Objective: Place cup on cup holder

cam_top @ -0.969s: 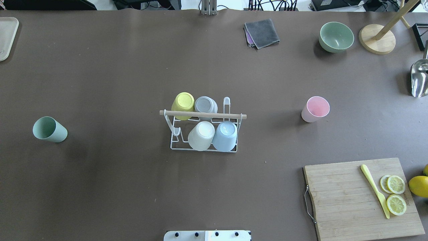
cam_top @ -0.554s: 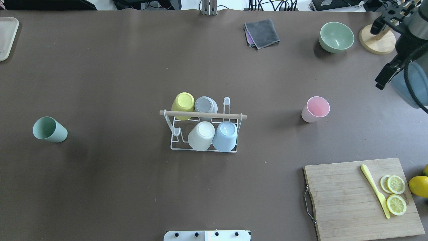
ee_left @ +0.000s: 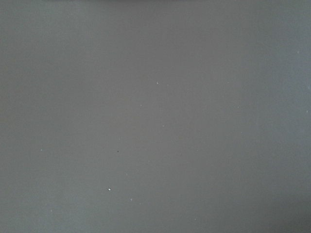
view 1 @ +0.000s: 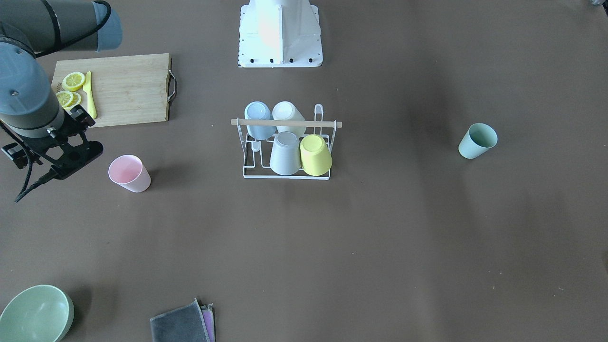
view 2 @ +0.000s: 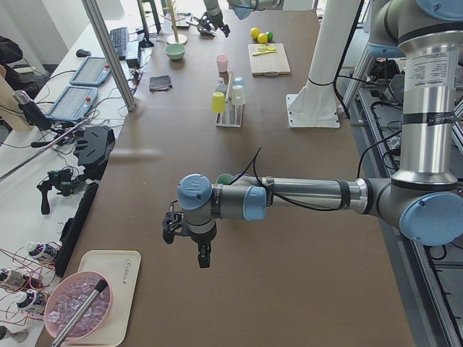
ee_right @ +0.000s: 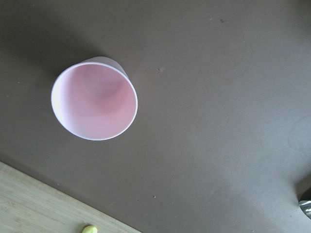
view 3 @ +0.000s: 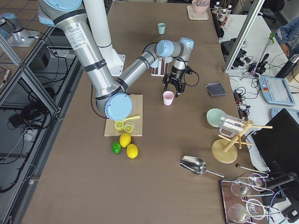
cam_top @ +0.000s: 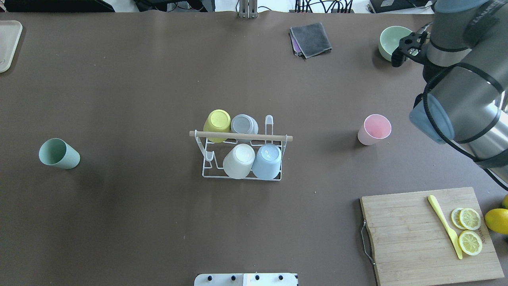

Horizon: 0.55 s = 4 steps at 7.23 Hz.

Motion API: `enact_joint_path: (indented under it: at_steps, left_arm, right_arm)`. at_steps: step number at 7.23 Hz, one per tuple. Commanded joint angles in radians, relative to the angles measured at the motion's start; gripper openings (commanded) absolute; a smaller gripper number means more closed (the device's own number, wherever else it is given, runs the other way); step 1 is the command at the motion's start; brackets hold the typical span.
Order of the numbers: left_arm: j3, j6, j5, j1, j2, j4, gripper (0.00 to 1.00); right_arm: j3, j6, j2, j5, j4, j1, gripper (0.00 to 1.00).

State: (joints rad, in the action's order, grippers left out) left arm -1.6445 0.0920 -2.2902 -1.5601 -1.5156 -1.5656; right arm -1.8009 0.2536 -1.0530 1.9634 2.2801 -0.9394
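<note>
The cup holder [cam_top: 241, 136], a white wire rack with a wooden rod on top, stands mid-table and carries yellow, grey, white and blue cups upside down; it also shows in the front view [view 1: 285, 123]. A pink cup [cam_top: 374, 129] stands upright to its right, seen from above in the right wrist view [ee_right: 95, 99]. A green cup [cam_top: 58, 153] stands far left. My right gripper [view 3: 172, 89] hovers high beside the pink cup, empty, fingers apart; it also shows in the front view [view 1: 76, 154]. My left gripper [view 2: 189, 242] hangs over bare table; it is empty, but I cannot tell whether it is open or closed.
A wooden cutting board [cam_top: 416, 234] with lemon slices and a yellow knife lies at the front right, a lemon [cam_top: 497, 221] beside it. A green bowl [cam_top: 391, 39] and a grey cloth [cam_top: 311, 39] lie at the back. A tray [cam_top: 8, 43] lies far left.
My right arm has swung in from the right edge of the overhead view and now hangs near the pink cup. No cup has moved.
</note>
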Motion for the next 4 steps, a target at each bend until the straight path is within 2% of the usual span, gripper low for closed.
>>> enact_joint_path:
  at_steps: [1, 2, 4]
  left_arm:
    - [-0.001, 0.000, 0.000, 0.000, 0.000, -0.001, 0.98]
    - [-0.003, 0.000, 0.000, 0.000, -0.002, -0.001, 0.98]
    - [-0.008, 0.000, -0.002, 0.000, 0.000, -0.001, 0.98]
  right_arm:
    - [0.168, 0.064, 0.135, -0.044, 0.056, 0.056, 1.00]
    - [0.255, 0.091, 0.202, -0.057, 0.067, 0.060, 1.00]
    - [0.331, 0.119, 0.261, -0.075, 0.071, 0.088, 1.00]
